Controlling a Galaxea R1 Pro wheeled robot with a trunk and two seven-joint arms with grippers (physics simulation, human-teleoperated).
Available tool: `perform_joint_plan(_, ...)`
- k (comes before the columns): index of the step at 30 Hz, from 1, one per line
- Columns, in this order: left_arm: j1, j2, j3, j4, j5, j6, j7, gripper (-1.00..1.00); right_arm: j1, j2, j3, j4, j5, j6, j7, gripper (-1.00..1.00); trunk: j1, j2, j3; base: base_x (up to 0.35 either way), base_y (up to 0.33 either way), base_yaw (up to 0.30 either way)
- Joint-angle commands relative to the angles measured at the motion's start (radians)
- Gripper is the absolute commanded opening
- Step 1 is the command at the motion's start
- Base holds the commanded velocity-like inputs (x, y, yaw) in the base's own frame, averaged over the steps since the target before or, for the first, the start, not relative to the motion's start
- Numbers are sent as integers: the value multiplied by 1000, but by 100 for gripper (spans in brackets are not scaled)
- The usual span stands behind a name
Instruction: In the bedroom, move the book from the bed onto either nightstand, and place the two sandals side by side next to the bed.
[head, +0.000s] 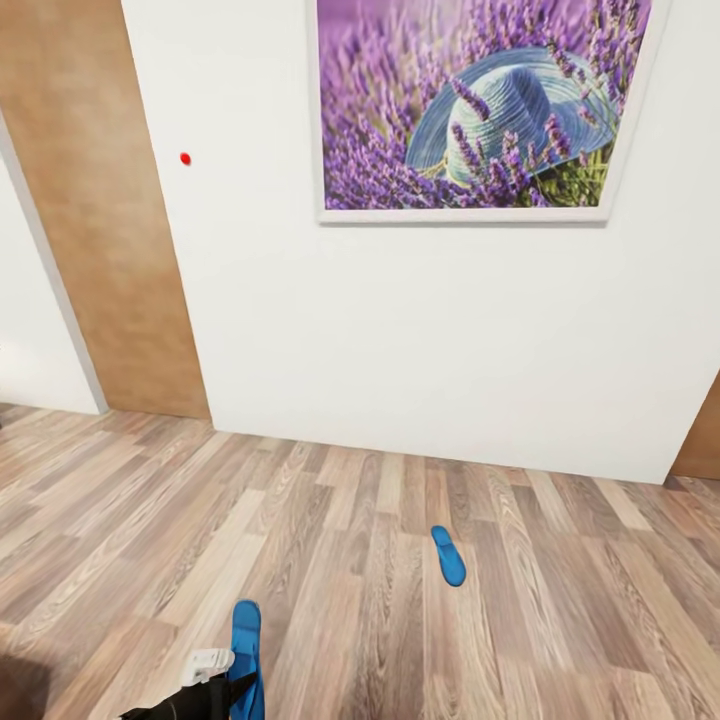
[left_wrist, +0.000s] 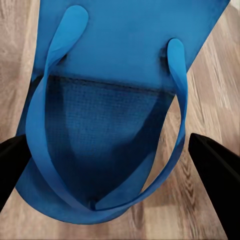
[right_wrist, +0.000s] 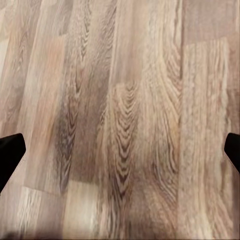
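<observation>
One sandal lies on the floor; left end effector (left_wrist: 120, 165) holding the other, right end effector (right_wrist: 120, 150) open.

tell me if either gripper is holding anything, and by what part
The left gripper has its fingers spread either side of a blue sandal, near the toe end of its thong strap, and holds it. The right gripper is open over bare floor.

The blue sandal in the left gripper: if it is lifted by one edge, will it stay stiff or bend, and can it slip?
The sandal looks thin and flat, so it probably bends and droops. Its thong straps are narrow loops, likely floppy. The left gripper holds it; the sole looks smooth, so it may slide on the wood floor.
</observation>
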Motion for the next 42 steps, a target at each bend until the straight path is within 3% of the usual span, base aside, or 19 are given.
perform_joint_plan(1,-1,-1,8,-1,-5,4,-7,-100,-1,0,-2,0,-8,10,4,100,0,0,-1,326,0,36)
perform_joint_plan(14,-1,-1,8,-1,-5,4,-8,-100,-1,1,-2,-1,-7,10,3,100,0,0,-1,318,0,205)
perform_joint_plan(24,-1,0,10,-1,-5,3,-8,-100,-1,1,-2,-1,-7,10,2,100,0,0,-1,160,0,15)
perform_joint_plan(42,-1,1,10,-1,-5,3,-8,-100,-1,1,-2,-6,-7,9,6,100,0,0,-1,323,0,0)
